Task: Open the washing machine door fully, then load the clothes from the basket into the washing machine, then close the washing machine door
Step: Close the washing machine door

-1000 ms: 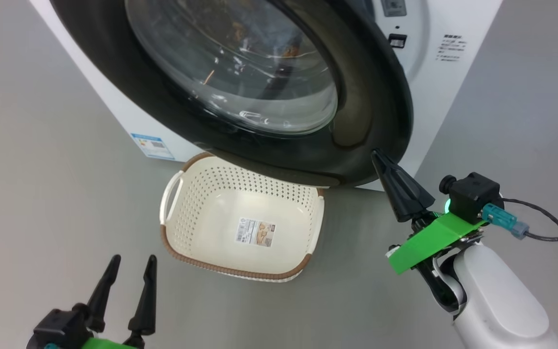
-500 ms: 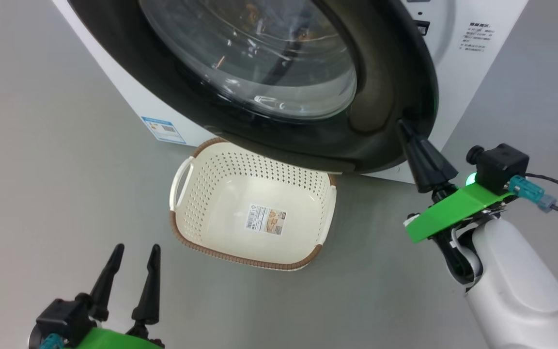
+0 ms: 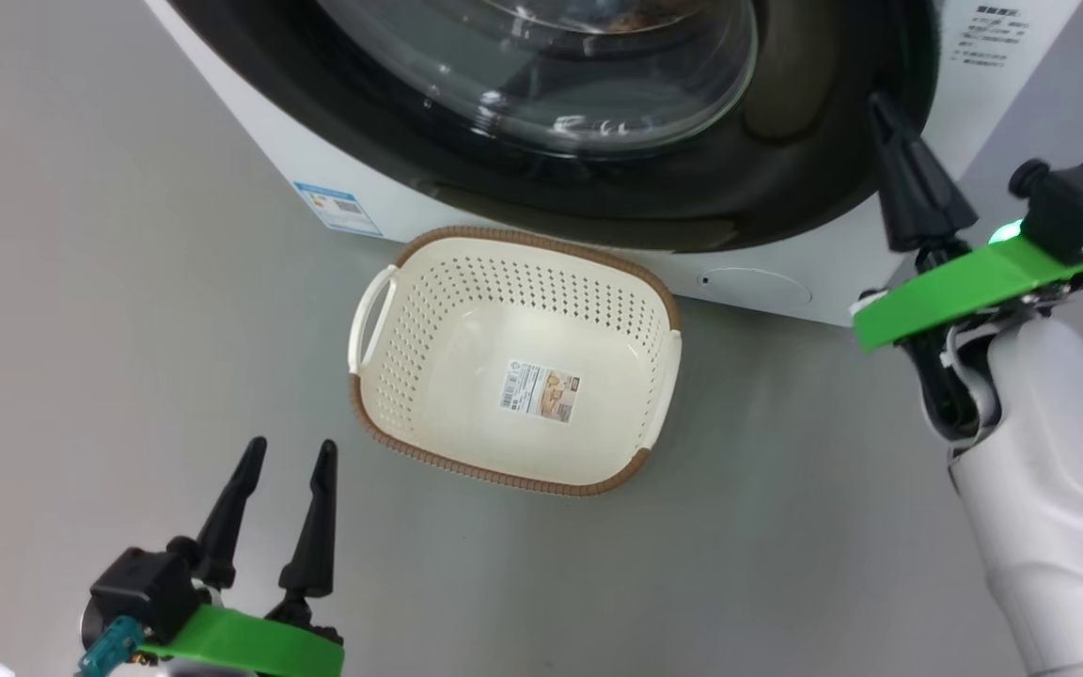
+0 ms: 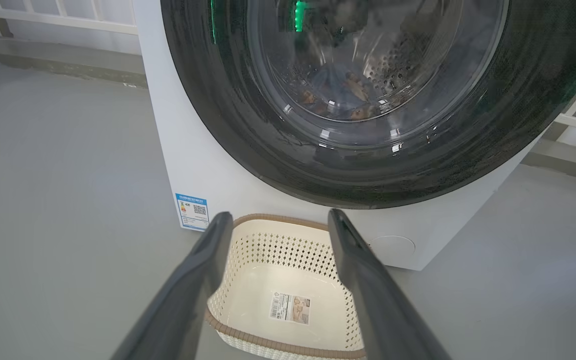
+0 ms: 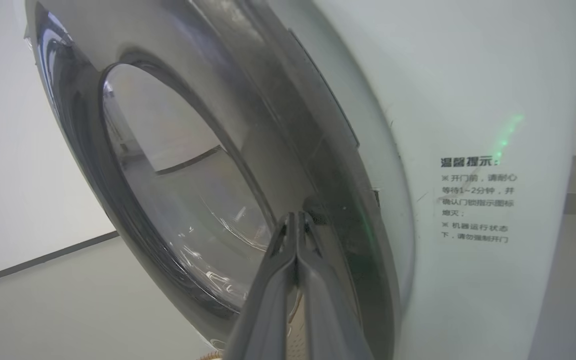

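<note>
Grey floor (image 3: 128, 282) | basket (image 3: 494, 475) empty before washer (image 3: 814, 273); clothes (image 4: 340, 92) visible through the glass, in the drum | door (image 3: 786, 188) almost flush | right claw (image 3: 877, 102) clenched, tips on door's rim, likely to press it home | left claw (image 3: 290, 449) released, low near basket, clear of the door.

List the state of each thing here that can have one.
washing machine door: closed or nearly closed
basket: upright, empty
clothes: inside the washing machine, seen through the door
left gripper: open, holding nothing
right gripper: shut, tips at the door's rim
</note>
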